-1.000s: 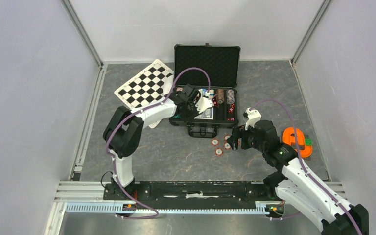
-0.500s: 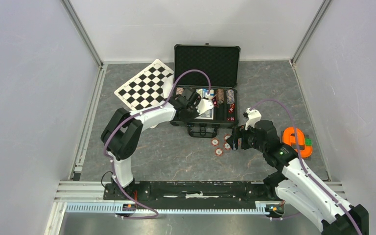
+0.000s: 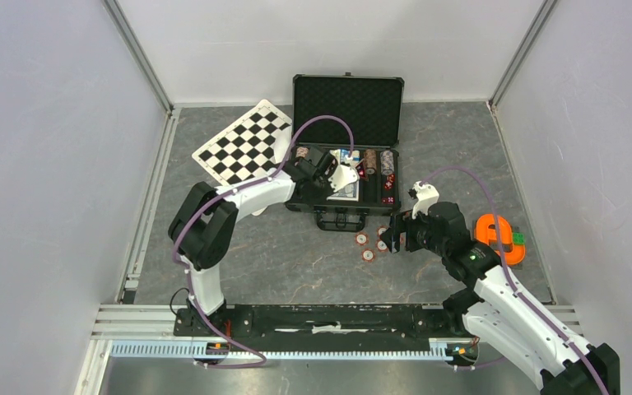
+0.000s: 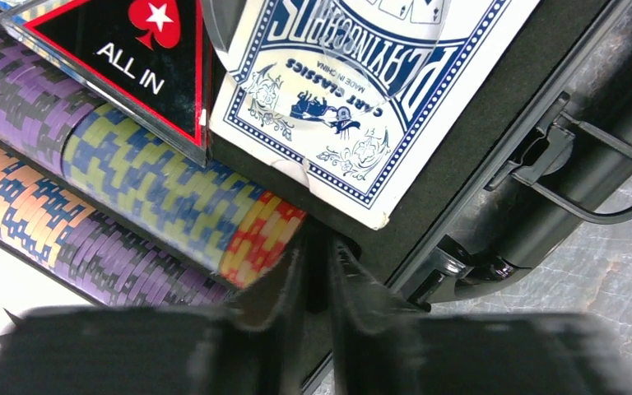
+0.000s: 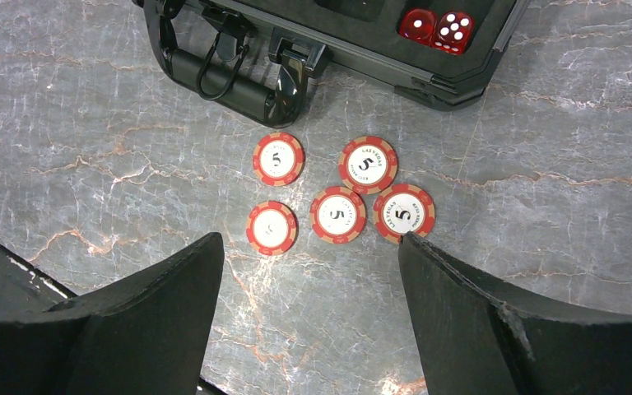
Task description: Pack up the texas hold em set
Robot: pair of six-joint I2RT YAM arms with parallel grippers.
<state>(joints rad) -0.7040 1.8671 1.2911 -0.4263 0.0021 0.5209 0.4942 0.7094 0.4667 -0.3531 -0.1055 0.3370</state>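
The black foam-lined briefcase-style case (image 3: 348,107) lies open at the far middle of the grey marbled table (image 3: 288,259), with its lid upright. The left gripper (image 4: 317,257) hangs low over the case's near left corner. Its fingers (image 4: 284,280) are dark and blurred, parted by a thin slit with nothing between them. Just past them lie rows of striped poker chips (image 4: 132,185) in purple, blue-yellow and red, cut off at the left edge of the wrist view. A black triangular "ALL IN" plaque (image 4: 132,58) and a blue-backed card deck (image 4: 354,99) are cropped by the top edge. From overhead, the arm hides this corner and the compartments are too small to read.

The right gripper (image 5: 309,243) hovers with its fingers spread wide and empty above five loose red-and-cream chips (image 5: 337,214) on the table, just in front of the case's black handle (image 5: 222,82). Four chips show a 5; the fifth face is hard to read. Two red dice (image 5: 436,26) sit in the case's near right corner, wholly in view. The black-and-white checkered board (image 3: 243,144) lies left of the case, and the right arm partly covers an orange object (image 3: 498,234).
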